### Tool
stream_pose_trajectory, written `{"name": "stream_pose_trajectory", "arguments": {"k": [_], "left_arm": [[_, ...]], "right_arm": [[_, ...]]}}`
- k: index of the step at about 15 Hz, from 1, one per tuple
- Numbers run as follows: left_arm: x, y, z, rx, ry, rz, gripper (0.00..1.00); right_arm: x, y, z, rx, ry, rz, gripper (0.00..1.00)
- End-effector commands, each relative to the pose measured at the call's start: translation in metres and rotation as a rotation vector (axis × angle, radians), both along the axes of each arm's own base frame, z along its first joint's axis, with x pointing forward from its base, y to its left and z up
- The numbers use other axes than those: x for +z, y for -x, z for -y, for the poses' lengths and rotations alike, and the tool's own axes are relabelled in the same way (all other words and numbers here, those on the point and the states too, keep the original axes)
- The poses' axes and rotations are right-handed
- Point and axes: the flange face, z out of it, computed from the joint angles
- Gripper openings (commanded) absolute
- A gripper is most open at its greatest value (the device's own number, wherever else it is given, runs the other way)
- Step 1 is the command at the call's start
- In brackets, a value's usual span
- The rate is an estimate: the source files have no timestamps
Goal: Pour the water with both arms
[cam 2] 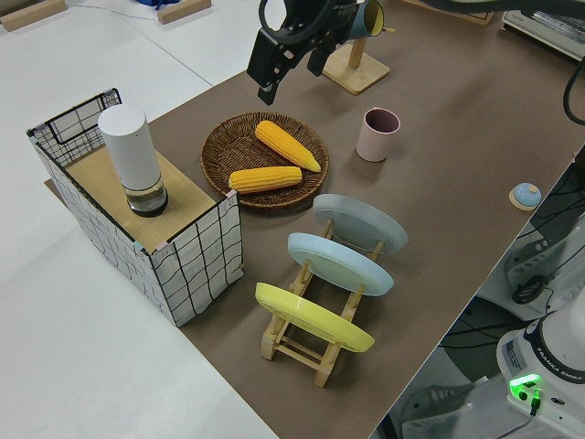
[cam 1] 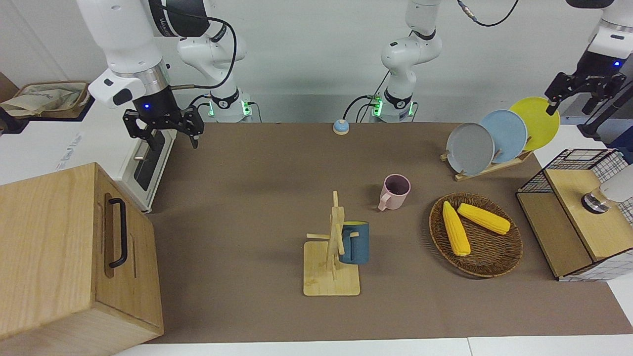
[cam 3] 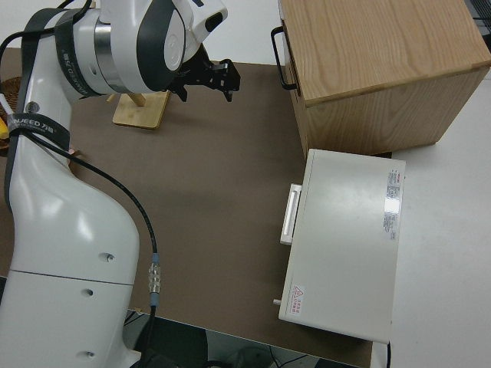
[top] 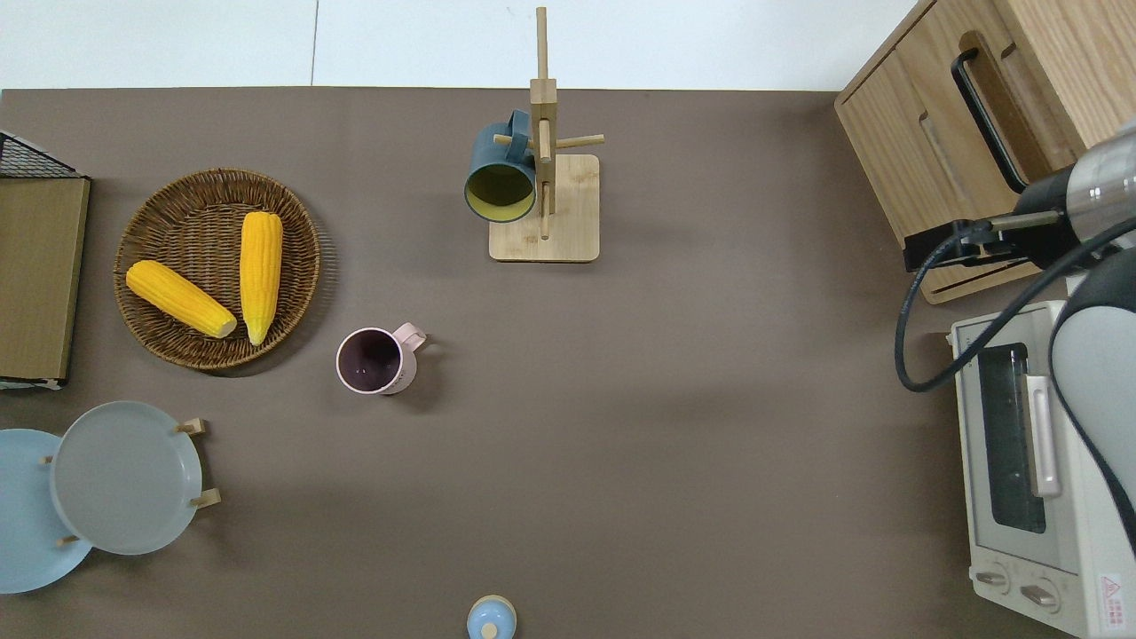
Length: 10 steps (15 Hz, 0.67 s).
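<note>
A pink mug [cam 1: 395, 191] stands upright in the middle of the brown mat [cam 1: 257, 198]. Farther from the robots, a dark blue mug [cam 1: 356, 242] hangs on a wooden mug rack [cam 1: 332, 269]. A white cylinder bottle [cam 2: 134, 157] stands on the wire-sided box [cam 2: 196, 265] at the left arm's end. My left gripper [cam 1: 571, 104] [cam 2: 291, 80] hangs open and empty in the air at that end, outside the overhead view. The right arm is parked, its gripper [cam 1: 168, 136] [cam 3: 207, 90] open and empty. Water itself is out of view.
A wicker basket [cam 1: 494, 259] with two corn cobs lies beside the pink mug. A plate rack [cam 1: 494, 165] holds three plates. A wooden cabinet [cam 1: 74, 247] and a toaster oven [top: 1021, 461] stand at the right arm's end. A small blue bell [cam 1: 340, 127] sits near the robots.
</note>
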Motion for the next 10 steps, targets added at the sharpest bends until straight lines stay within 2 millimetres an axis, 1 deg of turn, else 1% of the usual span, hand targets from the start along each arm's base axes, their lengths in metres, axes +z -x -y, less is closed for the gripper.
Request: {"name": "stream_pose_trajectory", "arguments": {"k": [1, 3, 6, 7, 10], "left_arm": [[0.000, -0.001, 0.066, 0.003, -0.014, -0.075, 1.00], [-0.002, -0.005, 0.096, -0.052, -0.012, -0.098, 1.00], [-0.007, -0.008, 0.155, -0.139, -0.032, -0.138, 1.00], [-0.010, -0.010, 0.163, -0.148, -0.032, -0.144, 1.00], [-0.018, -0.011, 0.196, -0.208, -0.034, -0.169, 1.00]], "right_arm": [[0.004, 0.004, 0.001, 0.012, -0.014, -0.004, 0.987], [0.004, 0.004, 0.001, 0.012, -0.014, -0.004, 0.987], [0.004, 0.004, 0.001, 0.012, -0.014, -0.004, 0.987], [0.004, 0.004, 0.001, 0.012, -0.014, -0.004, 0.987], [0.004, 0.004, 0.001, 0.012, -0.014, -0.004, 0.987]]}}
